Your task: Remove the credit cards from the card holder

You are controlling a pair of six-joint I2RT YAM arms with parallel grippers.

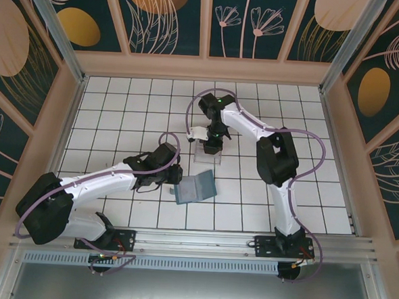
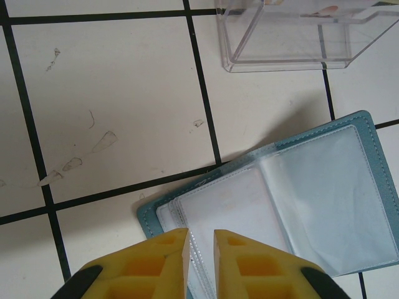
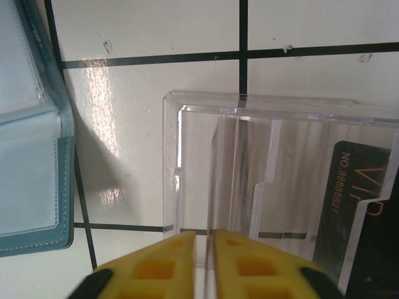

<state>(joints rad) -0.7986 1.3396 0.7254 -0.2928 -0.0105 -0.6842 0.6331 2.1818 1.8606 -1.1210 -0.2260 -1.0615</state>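
Observation:
The teal card holder (image 1: pixel 196 187) lies open on the tiles, its clear sleeves (image 2: pixel 249 212) showing nothing inside. My left gripper (image 2: pixel 201 232) is nearly shut, and its yellow fingertips rest over the left edge of the card holder (image 2: pixel 149 218). In the top view the left gripper (image 1: pixel 176 177) sits at that edge. My right gripper (image 1: pixel 212 146) hangs over the clear tray (image 1: pixel 206 157). The right gripper (image 3: pixel 204 234) is opening around a thin pale credit card (image 3: pixel 208 212), seen edge-on and reaching into the tray (image 3: pixel 171 162). The blackish VIP card (image 3: pixel 358 205) lies in the tray.
The clear tray (image 2: pixel 287 43) stands one tile beyond the holder. The card holder's corner (image 3: pixel 37 187) lies left of the tray. White tiled floor spreads all round, with wooden walls at the edges (image 1: pixel 76 115).

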